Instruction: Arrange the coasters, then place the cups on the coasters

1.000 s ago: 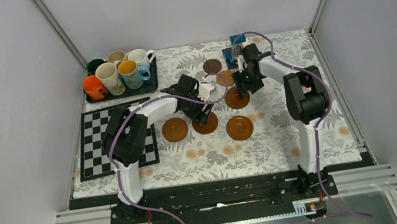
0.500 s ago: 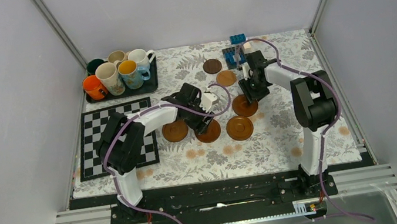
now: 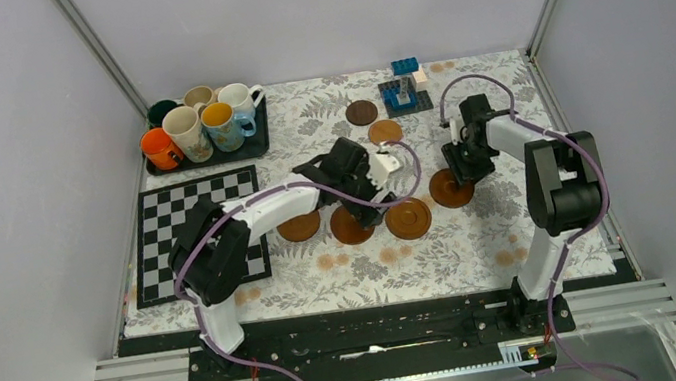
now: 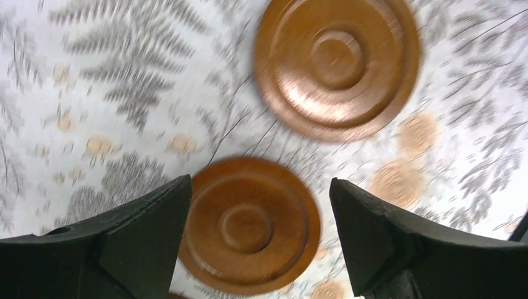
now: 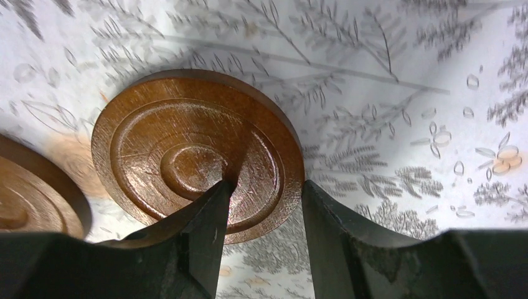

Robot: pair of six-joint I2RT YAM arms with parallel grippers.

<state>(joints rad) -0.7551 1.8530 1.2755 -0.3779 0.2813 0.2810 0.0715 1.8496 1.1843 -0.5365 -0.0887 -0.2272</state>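
Several brown wooden coasters lie on the floral cloth. Three make a near row [image 3: 299, 227], [image 3: 351, 226], [image 3: 408, 218]; a fourth coaster [image 3: 452, 188] sits right of them. Two more coasters [image 3: 362, 112], [image 3: 386, 131] lie farther back. My left gripper [image 3: 364, 209] [image 4: 260, 184] hangs open over one coaster [image 4: 249, 224], touching nothing; another coaster [image 4: 336, 65] lies beyond. My right gripper [image 3: 458, 176] [image 5: 268, 184] pinches the rim of the fourth coaster [image 5: 187, 149], one finger inside the rim and one outside. The cups [image 3: 187, 132] stand on the black tray [image 3: 208, 156] at the back left.
A black-and-white chessboard [image 3: 199, 233] lies left of the coaster row, under the left arm. Blue toy blocks [image 3: 403, 90] stand at the back, behind the two far coasters. Grey walls close in the left, right and back sides.
The left gripper slid right and opened, leaving its coaster flat in the near row. The right gripper pulled its coaster to the right and nearer, keeping its hold on the rim.
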